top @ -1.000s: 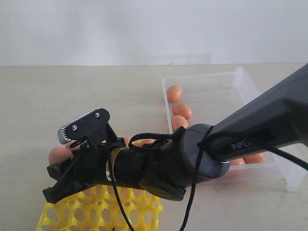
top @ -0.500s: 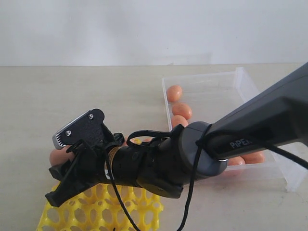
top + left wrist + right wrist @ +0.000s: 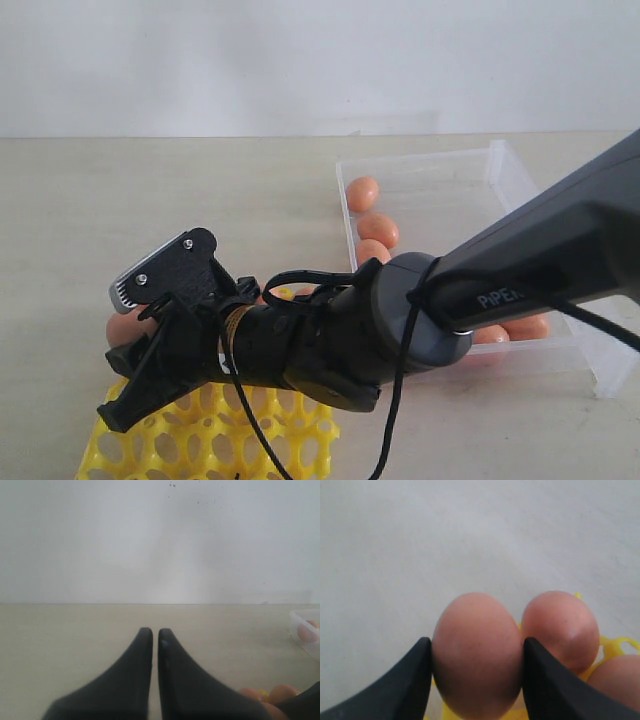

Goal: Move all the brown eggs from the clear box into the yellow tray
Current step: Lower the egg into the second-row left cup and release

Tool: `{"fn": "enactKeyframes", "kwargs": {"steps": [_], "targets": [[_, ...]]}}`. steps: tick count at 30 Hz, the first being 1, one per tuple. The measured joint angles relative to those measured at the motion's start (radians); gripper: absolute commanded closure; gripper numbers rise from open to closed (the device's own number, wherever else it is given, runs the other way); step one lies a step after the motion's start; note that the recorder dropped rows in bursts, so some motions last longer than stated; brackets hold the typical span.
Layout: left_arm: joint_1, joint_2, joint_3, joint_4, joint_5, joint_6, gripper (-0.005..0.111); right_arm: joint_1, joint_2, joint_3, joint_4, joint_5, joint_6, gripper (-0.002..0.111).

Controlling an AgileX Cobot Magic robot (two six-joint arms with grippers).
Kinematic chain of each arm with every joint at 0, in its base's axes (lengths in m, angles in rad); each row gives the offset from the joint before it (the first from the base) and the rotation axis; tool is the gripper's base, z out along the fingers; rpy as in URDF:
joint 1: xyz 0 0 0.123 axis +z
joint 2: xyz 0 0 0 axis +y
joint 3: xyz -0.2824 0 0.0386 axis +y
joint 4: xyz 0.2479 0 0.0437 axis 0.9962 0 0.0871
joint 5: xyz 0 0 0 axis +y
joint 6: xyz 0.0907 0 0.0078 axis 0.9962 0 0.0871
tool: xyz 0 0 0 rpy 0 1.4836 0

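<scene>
The left pincer (image 3: pixel 155 630) is narrow, its jaws drawn together to a thin slit with nothing between them. The bright yellow plastic egg tray (image 3: pixel 200 440) lies toward the near edge of the pale bench (image 3: pixel 120 190), left of centre. The right pincer (image 3: pixel 476 642) clamps one orange-brown oval egg (image 3: pixel 472 655) over the tray's far left corner, just beside a second egg (image 3: pixel 560 630) resting in the tray. The shallow clear plastic box (image 3: pixel 600 370), toward the right edge, contains more brown eggs (image 3: pixel 378 229).

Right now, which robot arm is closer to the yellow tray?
Right. The right fingers hold a brown egg just above the yellow tray edge. The left fingers are shut over bare table, away from the tray.
</scene>
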Motion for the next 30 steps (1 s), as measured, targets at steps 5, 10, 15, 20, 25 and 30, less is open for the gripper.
{"fn": "enactKeyframes", "kwargs": {"steps": [5,10,15,20,25,30], "targets": [[0.0,0.0,0.0,0.0,0.0,0.0,0.103,0.0,0.0,0.0,0.0,0.0,-0.011,0.077],[0.0,0.0,0.0,0.0,0.0,0.0,0.103,0.0,0.0,0.0,0.0,0.0,-0.019,0.075],[0.0,0.0,0.0,0.0,0.0,0.0,0.103,0.0,0.0,0.0,0.0,0.014,-0.019,0.075],[0.0,0.0,0.0,0.0,0.0,0.0,0.103,0.0,0.0,0.0,0.0,0.016,-0.019,0.06],[0.0,0.0,0.0,0.0,0.0,0.0,0.103,0.0,0.0,0.0,0.0,0.016,-0.019,0.056],[0.0,0.0,0.0,0.0,0.0,0.0,0.103,0.0,0.0,0.0,0.0,0.016,-0.021,0.056]]}}
